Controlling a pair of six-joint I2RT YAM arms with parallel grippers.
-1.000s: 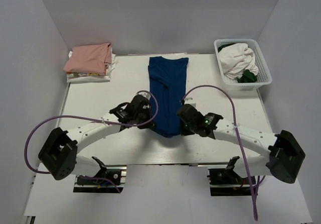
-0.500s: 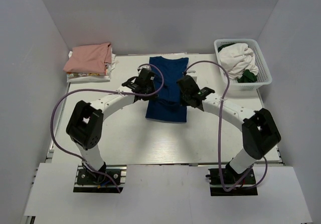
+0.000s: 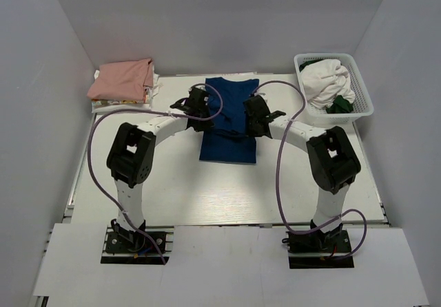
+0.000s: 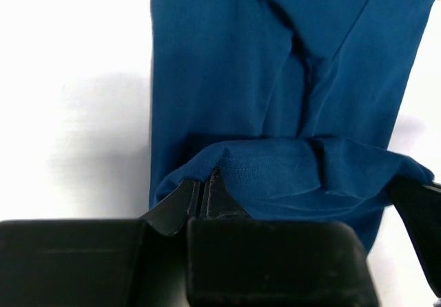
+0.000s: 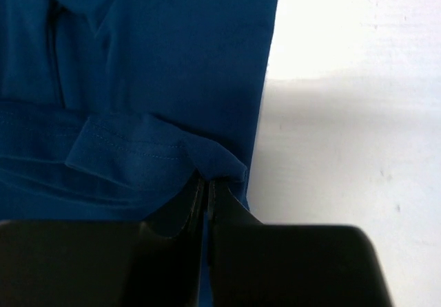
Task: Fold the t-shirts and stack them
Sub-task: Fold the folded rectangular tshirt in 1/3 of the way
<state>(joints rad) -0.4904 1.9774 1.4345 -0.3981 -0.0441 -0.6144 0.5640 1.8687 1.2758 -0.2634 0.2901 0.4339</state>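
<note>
Top external view, centre: we see the dark blue t-shirt (image 3: pixel 228 149) on the white surface (image 3: pixel 179 183), its hem doubled back over the body; left end effector (image 4: pixel 204 188) and right end effector (image 5: pixel 206 184) are a little apart, each pinching that hem (one corner apiece); the salmon-pink t-shirt (image 3: pixel 122 78) lies folded at upper left.
</note>
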